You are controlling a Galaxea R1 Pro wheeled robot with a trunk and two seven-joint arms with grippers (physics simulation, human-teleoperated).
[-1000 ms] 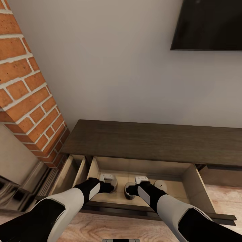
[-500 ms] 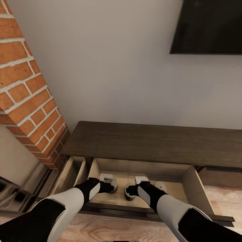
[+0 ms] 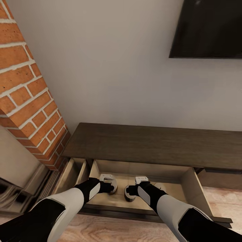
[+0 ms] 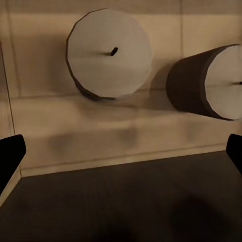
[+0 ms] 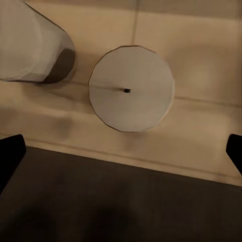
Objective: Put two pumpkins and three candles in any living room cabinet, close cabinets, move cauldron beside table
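Nearest is a strip of pale wood floor [image 3: 111,230], and the robot's two arms reach down over it into an open drawer [image 3: 196,188] of the long dark-brown cabinet [image 3: 151,143]. The drawer is pulled out and its inside is pale beige. A narrower drawer [image 3: 69,173] beside it, on the left, is open too.

The left gripper [image 3: 108,183] hangs over the drawer with its jaws wide apart — they hold nothing. In the left wrist view a candle [image 4: 110,54] stands upright on the drawer floor, and a second candle [image 4: 206,83] stands just beside it, not touching.

The right gripper [image 3: 141,183] hangs over the same drawer, jaws wide apart and holding nothing. In the right wrist view a third candle [image 5: 132,88] stands upright below it.

Past the drawers, the cabinet's flat dark top runs along a plain grey wall [image 3: 111,74]. A red brick column [image 3: 27,94] stands on the left, and a black screen [image 3: 208,28] hangs on the wall up at the right.
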